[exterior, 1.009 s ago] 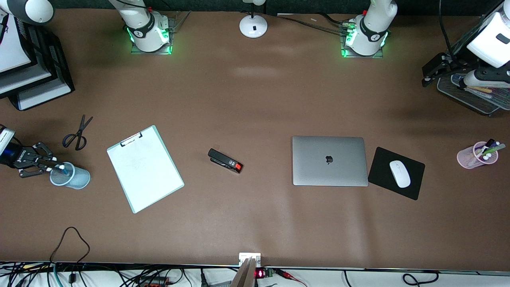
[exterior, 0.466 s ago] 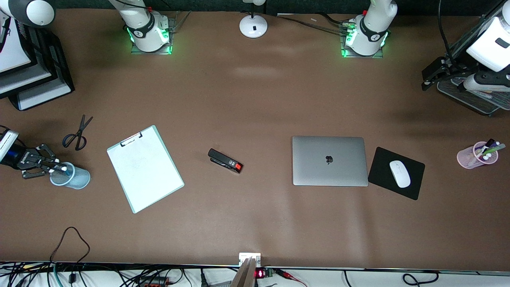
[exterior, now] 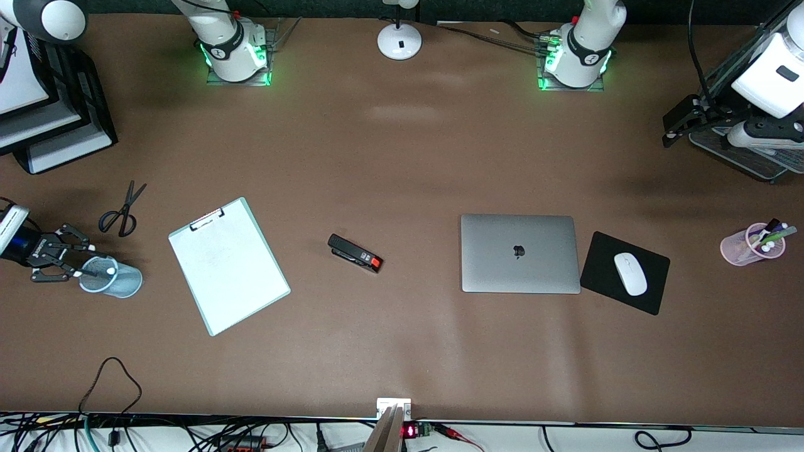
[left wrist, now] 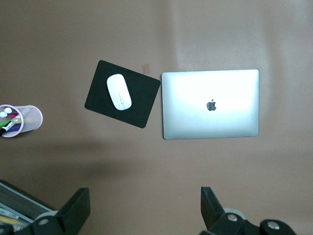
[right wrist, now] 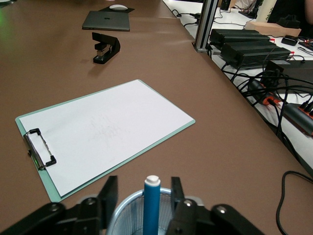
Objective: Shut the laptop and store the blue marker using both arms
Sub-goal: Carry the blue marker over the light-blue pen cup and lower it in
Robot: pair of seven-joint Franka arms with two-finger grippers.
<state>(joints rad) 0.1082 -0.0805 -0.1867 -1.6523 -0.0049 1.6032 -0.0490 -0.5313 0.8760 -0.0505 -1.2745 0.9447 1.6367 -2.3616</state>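
Blue marker (right wrist: 151,203): now let go; it is stood upright in the blue mesh cup (exterior: 112,277), white tip up.
Right gripper (exterior: 68,256): fingers have been spread apart, beside the cup's rim.
Laptop (exterior: 519,253): kept shut, flat, beside the black mouse pad (exterior: 624,272).
Left gripper (left wrist: 144,208): held wide open, lifted a little higher over the mesh tray (exterior: 741,157).

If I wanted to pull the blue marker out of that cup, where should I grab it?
Probably by its white-capped top end: the blue marker stands upright in the blue mesh cup, only that end rising above the rim. Come straight down from above.
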